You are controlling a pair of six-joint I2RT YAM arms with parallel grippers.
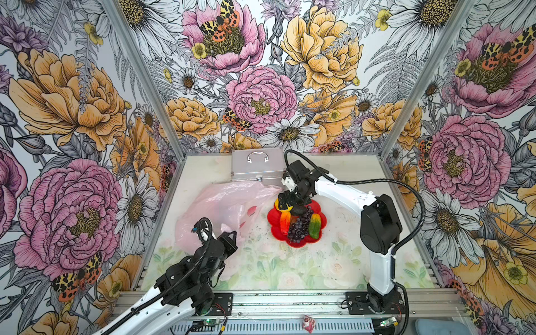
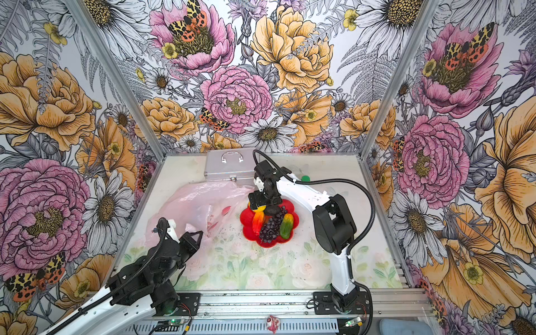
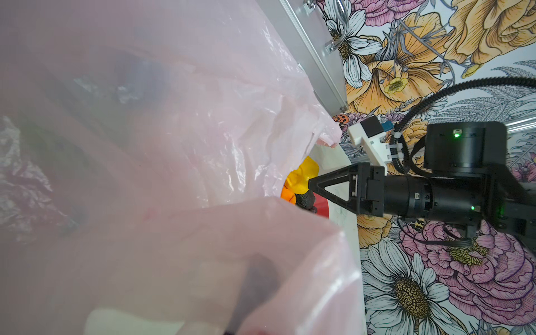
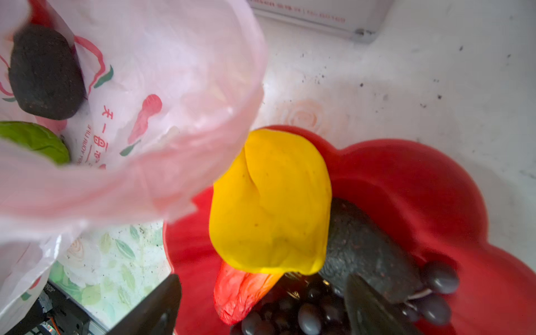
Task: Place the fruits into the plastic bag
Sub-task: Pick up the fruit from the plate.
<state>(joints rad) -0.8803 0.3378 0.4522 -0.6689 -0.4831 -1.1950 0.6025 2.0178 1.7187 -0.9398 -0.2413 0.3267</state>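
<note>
Stereo pair overhead, looking down (nearly identical), wrist cameras close, all sharing the plate [image 4: 406, 179]

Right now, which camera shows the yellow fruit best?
The right wrist view: the yellow fruit fills the middle of the frame, sharp, lying on the red plate beside the plastic bag. Both top views catch only a small yellow patch of it. The left wrist view shows a sliver past the bag's edge.
</note>
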